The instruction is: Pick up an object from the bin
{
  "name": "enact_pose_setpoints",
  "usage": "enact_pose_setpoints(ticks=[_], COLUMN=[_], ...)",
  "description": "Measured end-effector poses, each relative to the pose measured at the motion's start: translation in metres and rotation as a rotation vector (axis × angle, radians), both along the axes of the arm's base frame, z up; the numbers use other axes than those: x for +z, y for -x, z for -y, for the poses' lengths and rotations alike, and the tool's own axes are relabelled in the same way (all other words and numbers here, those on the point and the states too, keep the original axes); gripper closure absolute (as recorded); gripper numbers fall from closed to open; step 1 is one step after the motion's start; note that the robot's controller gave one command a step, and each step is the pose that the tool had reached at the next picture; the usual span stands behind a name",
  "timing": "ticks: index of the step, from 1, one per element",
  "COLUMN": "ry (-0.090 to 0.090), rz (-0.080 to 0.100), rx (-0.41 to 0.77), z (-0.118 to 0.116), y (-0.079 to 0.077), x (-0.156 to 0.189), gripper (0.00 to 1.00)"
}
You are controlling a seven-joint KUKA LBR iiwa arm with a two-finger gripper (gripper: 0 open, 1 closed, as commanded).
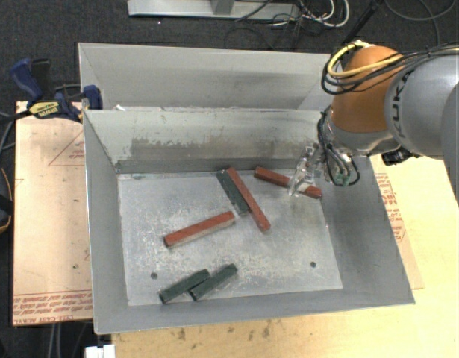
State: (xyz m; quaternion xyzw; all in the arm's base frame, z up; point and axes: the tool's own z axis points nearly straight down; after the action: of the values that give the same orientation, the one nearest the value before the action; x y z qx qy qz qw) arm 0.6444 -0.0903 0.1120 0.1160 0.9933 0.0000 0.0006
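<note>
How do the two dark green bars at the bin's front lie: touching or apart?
Touching. Camera view: left green bar lies against right green bar, no gap.

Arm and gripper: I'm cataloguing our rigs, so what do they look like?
The arm is a rounded silver-grey tube with dark lettering, ending in an orange wrist cover. Yellow and black cables loop over it. The gripper is small, clear plastic.

The arm [431, 103] is sporting a silver-grey shell with black lettering, an orange cover [363, 99], yellow cables [337, 57] looping on top, and a clear gripper [302, 183].
</note>
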Motion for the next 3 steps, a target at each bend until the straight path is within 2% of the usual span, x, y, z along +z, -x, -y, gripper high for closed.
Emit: enact_pose_setpoints(ticks=[1,2,3], ry=[-0.001,0.0,0.0], rz=[0.001,0.003,0.002], rx=[-0.063,-0.071,-0.071], z=[-0.005,-0.018,-0.018], y=[0.004,0.0,0.0], x=[0.045,0.061,0.061], gripper=[1.0,0.0,0.0])
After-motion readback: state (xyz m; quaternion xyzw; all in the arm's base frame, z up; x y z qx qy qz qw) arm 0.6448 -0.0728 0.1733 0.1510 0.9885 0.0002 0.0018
